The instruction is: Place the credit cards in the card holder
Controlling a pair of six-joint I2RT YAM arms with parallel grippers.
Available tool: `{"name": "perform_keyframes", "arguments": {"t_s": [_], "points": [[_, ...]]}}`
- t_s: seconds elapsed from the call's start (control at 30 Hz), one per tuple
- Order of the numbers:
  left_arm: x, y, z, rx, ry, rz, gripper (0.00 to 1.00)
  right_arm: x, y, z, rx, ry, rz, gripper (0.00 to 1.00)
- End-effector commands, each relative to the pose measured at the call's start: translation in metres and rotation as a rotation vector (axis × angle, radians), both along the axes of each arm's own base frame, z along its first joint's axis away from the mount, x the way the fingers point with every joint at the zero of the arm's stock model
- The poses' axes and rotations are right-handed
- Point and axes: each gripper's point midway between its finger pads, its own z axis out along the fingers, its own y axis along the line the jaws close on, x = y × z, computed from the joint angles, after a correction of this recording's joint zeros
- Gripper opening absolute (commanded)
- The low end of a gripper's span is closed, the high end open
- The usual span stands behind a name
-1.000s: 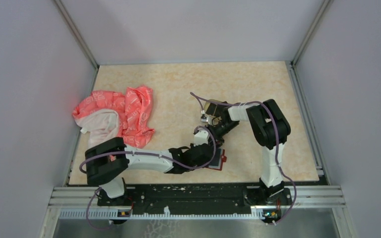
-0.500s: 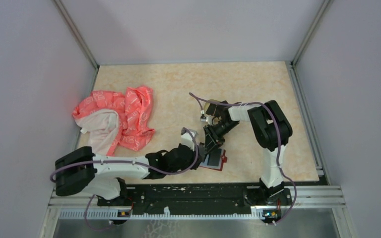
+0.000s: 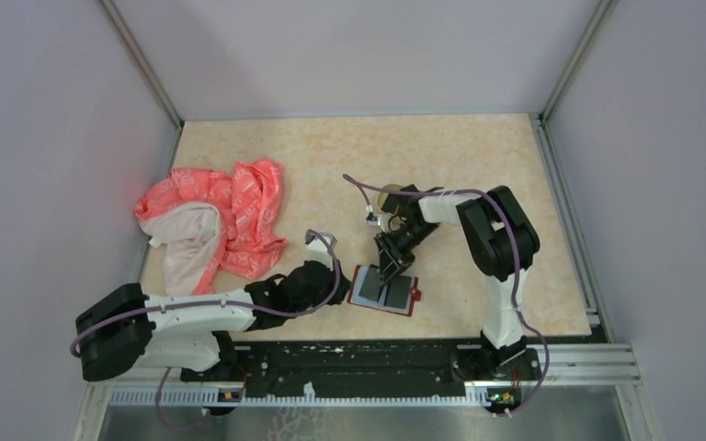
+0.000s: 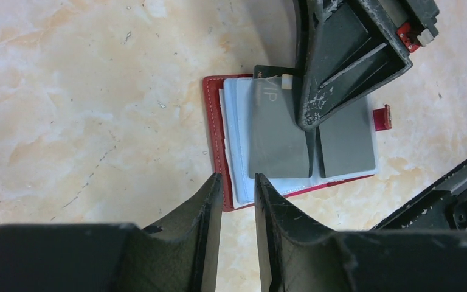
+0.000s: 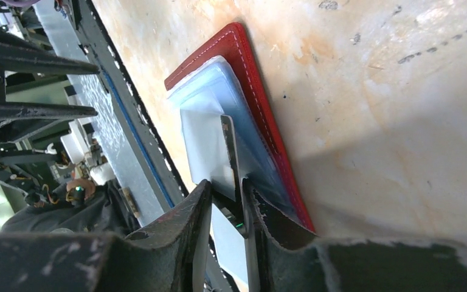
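The red card holder (image 3: 355, 283) lies open and flat near the table's front edge, its clear sleeves up. In the left wrist view the card holder (image 4: 211, 121) has two grey credit cards (image 4: 346, 143) in its sleeves. A dark credit card (image 4: 270, 76) marked VIP sticks out of the left sleeve's far end. My right gripper (image 3: 388, 274) stands over the holder, shut on that credit card (image 5: 231, 146), which shows edge-on between its fingers (image 5: 261, 210) above the card holder (image 5: 252, 73). My left gripper (image 4: 237, 188) is open and empty, just off the holder's near left corner, left gripper (image 3: 342, 287).
A crumpled pink-orange cloth (image 3: 216, 220) lies at the left of the table. A tan object (image 3: 389, 195) is partly hidden behind the right arm's wrist. The black base rail (image 3: 358, 354) runs along the near edge, and walls close in three sides.
The left arm has drawn back to the left, off the card holder, leaving it uncovered. The right gripper has stayed over the holder and its jaws have narrowed.
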Motion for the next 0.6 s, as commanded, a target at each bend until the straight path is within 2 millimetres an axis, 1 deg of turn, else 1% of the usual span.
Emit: {"name": "perform_keyframes", "arguments": {"t_s": [0.0,0.1,0.13,0.2,0.23,0.3,0.47,0.57], "points": [[0.003,-0.008,0.006,-0.079,-0.007,-0.044,0.34,0.0,0.007,-0.001,0.01,-0.032,0.057,0.24],[0.013,-0.01,0.015,-0.145,-0.04,-0.075,0.37,-0.004,0.009,-0.002,0.011,-0.027,0.077,0.23],[0.02,-0.009,0.02,-0.177,-0.055,-0.083,0.37,-0.005,0.009,-0.002,0.013,-0.024,0.082,0.23],[0.024,-0.008,0.027,-0.24,-0.082,-0.108,0.37,-0.005,0.01,-0.002,0.017,-0.02,0.085,0.23],[0.026,-0.012,0.037,-0.287,-0.118,-0.128,0.37,-0.005,0.011,-0.001,0.02,-0.022,0.086,0.23],[0.028,-0.014,0.045,-0.329,-0.158,-0.151,0.37,-0.005,0.012,-0.001,0.02,-0.016,0.087,0.23],[0.033,-0.031,0.049,-0.366,-0.171,-0.2,0.37,-0.005,0.014,0.0,0.029,0.0,0.09,0.27],[0.032,-0.041,0.045,-0.386,-0.158,-0.231,0.37,-0.003,0.014,0.001,0.025,-0.006,0.094,0.29]]}}
